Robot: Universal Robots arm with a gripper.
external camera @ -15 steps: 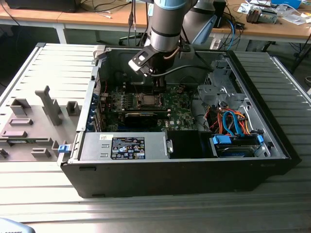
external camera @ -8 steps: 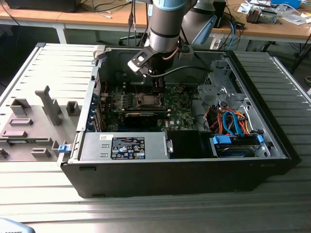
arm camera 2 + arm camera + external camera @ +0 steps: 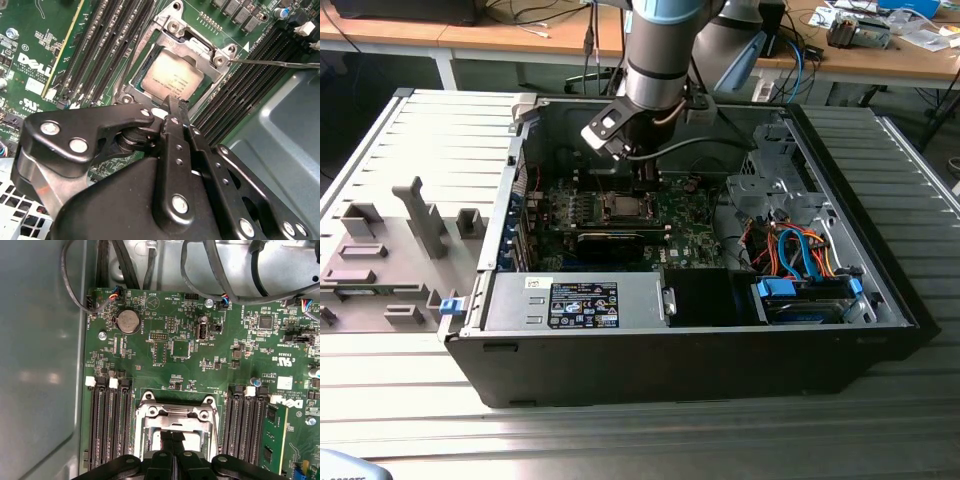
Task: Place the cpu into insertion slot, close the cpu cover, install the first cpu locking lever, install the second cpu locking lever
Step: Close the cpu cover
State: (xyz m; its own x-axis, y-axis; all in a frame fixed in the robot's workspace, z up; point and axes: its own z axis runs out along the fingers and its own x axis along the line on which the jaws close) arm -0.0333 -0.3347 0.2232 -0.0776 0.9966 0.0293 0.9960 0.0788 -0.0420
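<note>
End effector (image 3: 175, 106) close above cpu (image 3: 172, 80)

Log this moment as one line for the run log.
cpu: in place, framed by cpu cover | cpu cover: down | gripper: shut, tips at cover's edge | locking lever: sticking out sideways

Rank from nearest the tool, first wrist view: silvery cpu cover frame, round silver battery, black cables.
1. Silvery cpu cover frame, at the tool.
2. Round silver battery, across the green board.
3. Black cables, past the board's edge.
</note>
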